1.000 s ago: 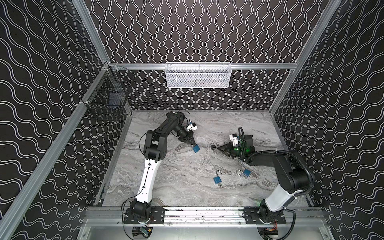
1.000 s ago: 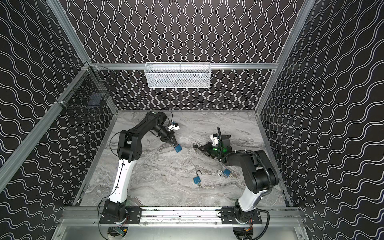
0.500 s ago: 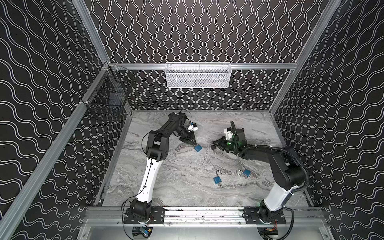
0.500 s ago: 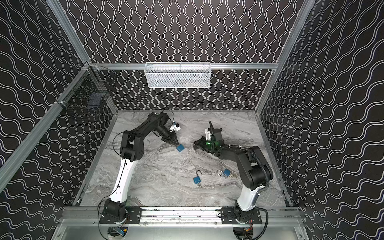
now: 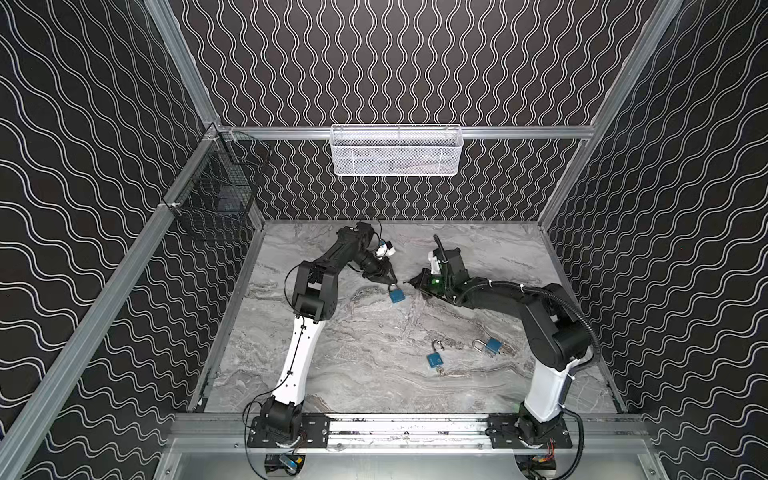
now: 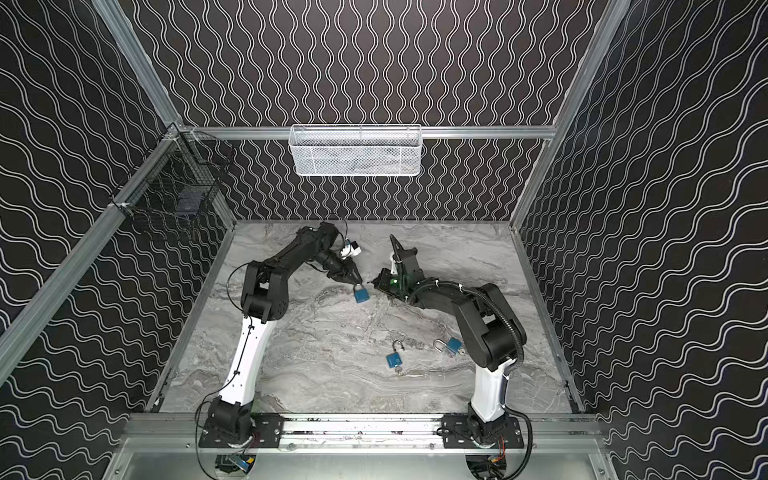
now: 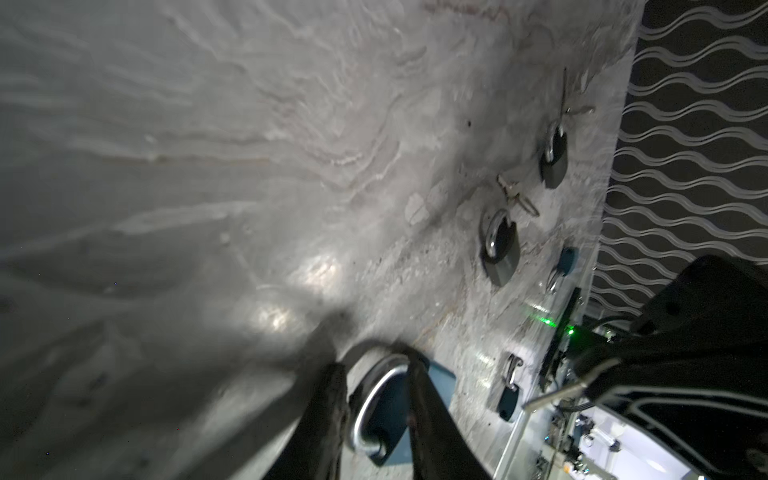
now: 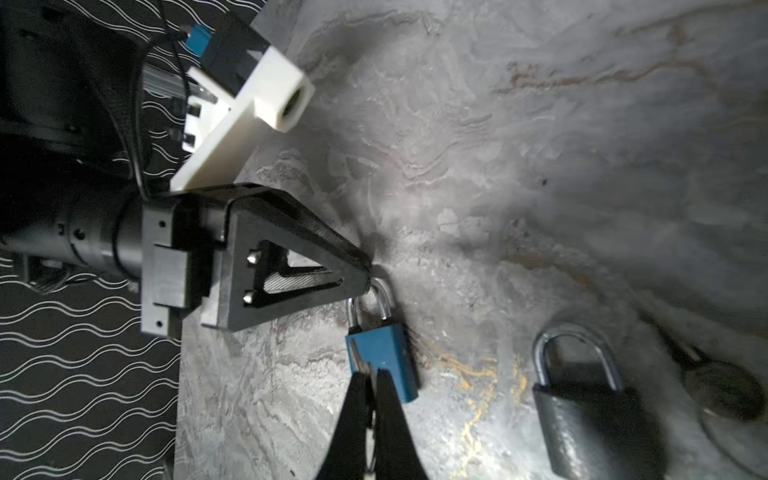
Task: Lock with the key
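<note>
A blue padlock lies on the marble table at mid-back, its steel shackle pointing at the left arm. My left gripper is open, and the shackle sits in the gap between its fingers. In the right wrist view its tips meet the top of the shackle. My right gripper is shut on the key. The key's blade sticks out past the fingertips, in front of the padlock body. The keyhole is hidden.
Two more blue padlocks with open shackles and keys lie at the front right. The right wrist view shows a dark padlock beside my right gripper. On the back rail hangs a white mesh basket, and a black wire basket hangs at the left.
My left gripper's jaws have parted around the shackle. My right gripper, still shut on the key, has swung left toward the padlock with its wrist turned.
</note>
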Action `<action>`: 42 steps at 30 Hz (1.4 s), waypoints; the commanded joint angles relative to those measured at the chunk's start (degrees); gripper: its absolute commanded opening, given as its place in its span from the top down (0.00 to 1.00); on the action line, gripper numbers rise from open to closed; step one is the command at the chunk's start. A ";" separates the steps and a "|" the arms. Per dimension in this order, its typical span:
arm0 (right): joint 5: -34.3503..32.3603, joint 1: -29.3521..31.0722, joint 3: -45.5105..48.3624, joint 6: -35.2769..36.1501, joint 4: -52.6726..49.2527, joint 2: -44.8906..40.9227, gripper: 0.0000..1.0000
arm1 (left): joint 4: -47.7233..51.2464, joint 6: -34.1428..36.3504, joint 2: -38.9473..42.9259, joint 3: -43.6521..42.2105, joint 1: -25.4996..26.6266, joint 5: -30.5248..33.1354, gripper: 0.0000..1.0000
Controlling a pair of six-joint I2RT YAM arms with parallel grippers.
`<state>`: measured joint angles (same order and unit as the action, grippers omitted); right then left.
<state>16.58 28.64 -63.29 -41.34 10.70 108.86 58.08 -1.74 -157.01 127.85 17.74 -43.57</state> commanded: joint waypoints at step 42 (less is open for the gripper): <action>-7.73 3.74 -0.80 0.83 -3.71 2.85 0.56 | -53.15 -27.56 47.78 -51.01 -4.99 -0.31 0.42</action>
<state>8.51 32.21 -64.36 -40.07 6.85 112.62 9.54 -28.34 -110.37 78.11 12.80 -43.66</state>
